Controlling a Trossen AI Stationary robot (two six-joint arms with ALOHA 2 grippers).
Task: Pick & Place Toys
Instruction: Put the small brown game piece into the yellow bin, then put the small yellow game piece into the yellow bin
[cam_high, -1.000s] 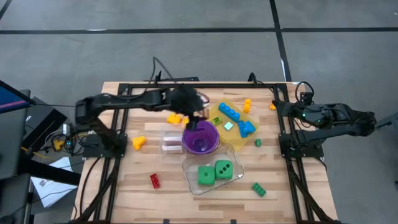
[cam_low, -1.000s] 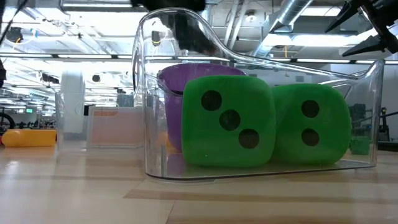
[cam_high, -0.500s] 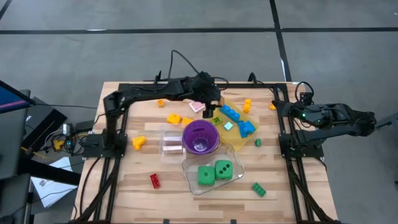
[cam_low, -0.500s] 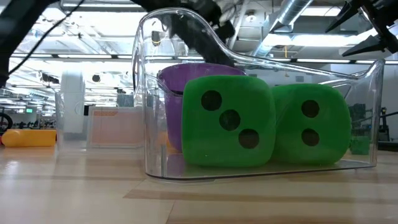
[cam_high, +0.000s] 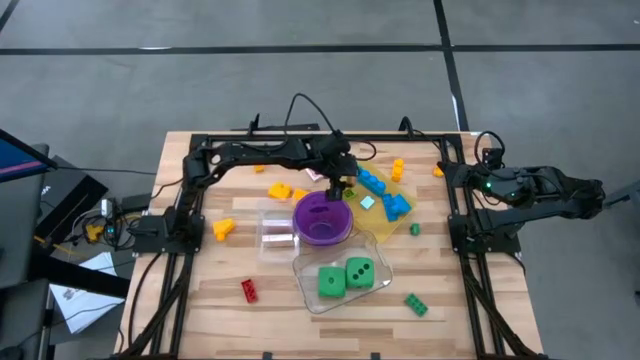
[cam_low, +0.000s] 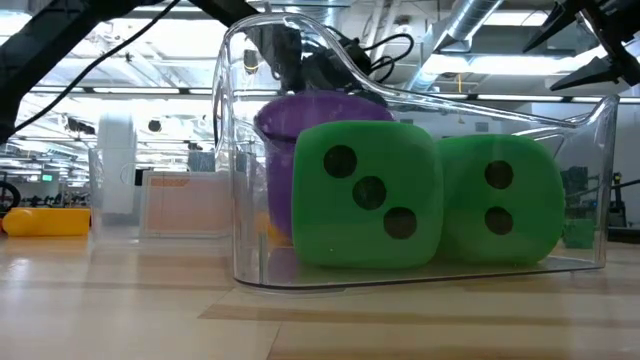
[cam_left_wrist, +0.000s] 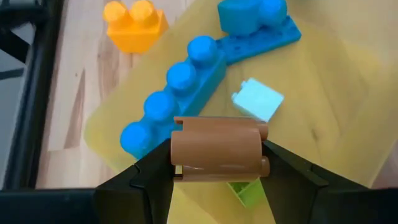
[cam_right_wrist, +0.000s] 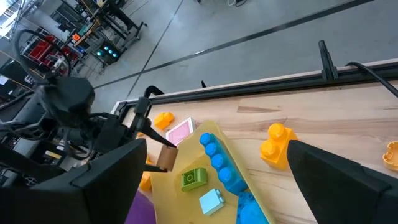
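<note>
Brown toy brick (cam_left_wrist: 216, 149) clamped between the fingers of the left end effector (cam_left_wrist: 214, 167), held above the yellow translucent tray (cam_left_wrist: 323, 112); directly beneath lie a long blue brick (cam_left_wrist: 171, 102), a pale blue cube (cam_left_wrist: 257, 102) and a small green piece (cam_left_wrist: 244, 190). Right end effector (cam_right_wrist: 214, 180), fingers spread wide and holding nothing, waits at the desk's (cam_high: 200, 300) right edge, well apart from the toys
</note>
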